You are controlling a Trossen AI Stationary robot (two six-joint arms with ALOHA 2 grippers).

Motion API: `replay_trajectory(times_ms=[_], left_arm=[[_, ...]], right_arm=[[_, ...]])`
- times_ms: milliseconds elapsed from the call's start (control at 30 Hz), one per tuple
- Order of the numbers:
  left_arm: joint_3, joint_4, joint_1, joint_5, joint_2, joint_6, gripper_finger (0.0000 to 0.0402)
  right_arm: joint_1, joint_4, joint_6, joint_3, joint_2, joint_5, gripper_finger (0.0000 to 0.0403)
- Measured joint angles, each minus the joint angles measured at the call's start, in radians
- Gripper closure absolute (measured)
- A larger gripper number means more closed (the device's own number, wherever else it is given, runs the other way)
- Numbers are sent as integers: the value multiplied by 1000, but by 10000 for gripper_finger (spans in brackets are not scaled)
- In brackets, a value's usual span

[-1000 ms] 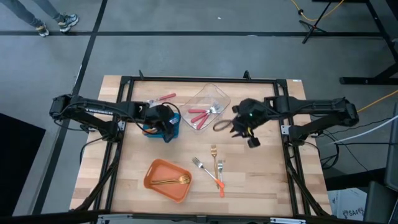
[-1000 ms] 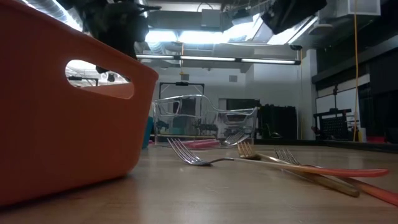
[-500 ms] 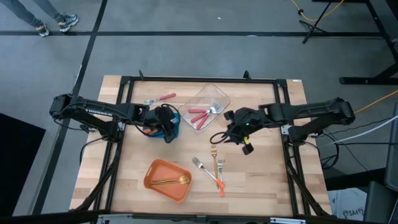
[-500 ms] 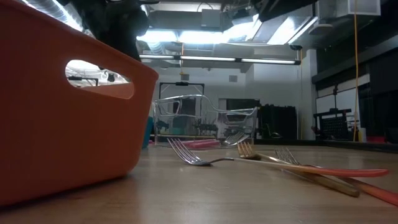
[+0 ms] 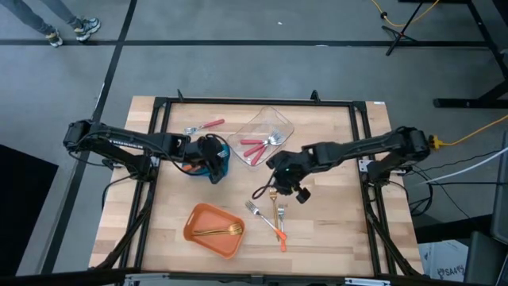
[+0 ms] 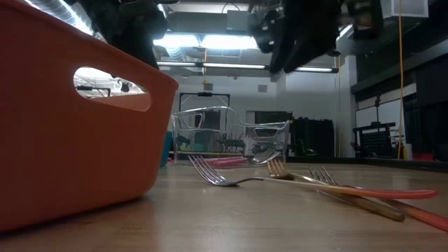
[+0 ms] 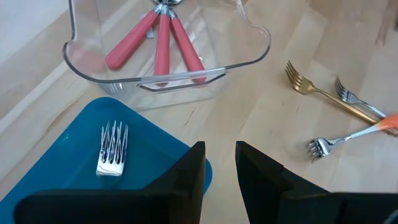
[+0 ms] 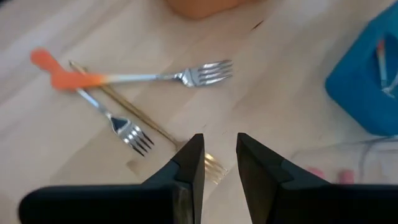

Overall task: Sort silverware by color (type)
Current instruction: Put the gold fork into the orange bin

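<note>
From above, the left gripper (image 5: pixel 213 161) hangs over the blue container (image 5: pixel 222 168) at the worktop's (image 5: pixel 349 230) left-centre, while the right gripper (image 5: pixel 279 181) reaches to the middle, just above the gold fork (image 5: pixel 272 199) that lies with two orange-handled forks (image 5: pixel 267 222) in a loose cluster. Two gold forks lie in the orange tray (image 5: pixel 208 230) near the front, red-handled forks (image 5: pixel 255 147) lie in the clear container (image 5: pixel 270 131), and one red-handled fork (image 5: pixel 205 125) lies on the wood behind the left arm. At table height, the orange tray (image 6: pixel 70 133) fills the left, the three loose forks (image 6: pixel 301 180) lie flat on the wood, and the clear container (image 6: pixel 231 136) stands behind them. The left wrist camera shows the left gripper (image 7: pixel 219 168) with its fingers a little apart and nothing between them, over the blue container (image 7: pixel 93 162), which holds a fork head (image 7: pixel 113 148). The right wrist camera shows the right gripper (image 8: pixel 217 163) likewise slightly parted and empty, directly above the gold fork's tines (image 8: pixel 211 165).
</note>
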Motion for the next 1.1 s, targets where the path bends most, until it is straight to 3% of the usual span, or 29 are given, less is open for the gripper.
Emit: replay_trajectory(times_ms=[533, 1100], left_arm=[[0, 0, -59, -28, 0, -1, 319], [0, 2, -59, -68, 0, -2, 319]], right_arm=[[0, 30, -289, 0, 207, -52, 318], [0, 80, -369, 0, 326, -106, 318]])
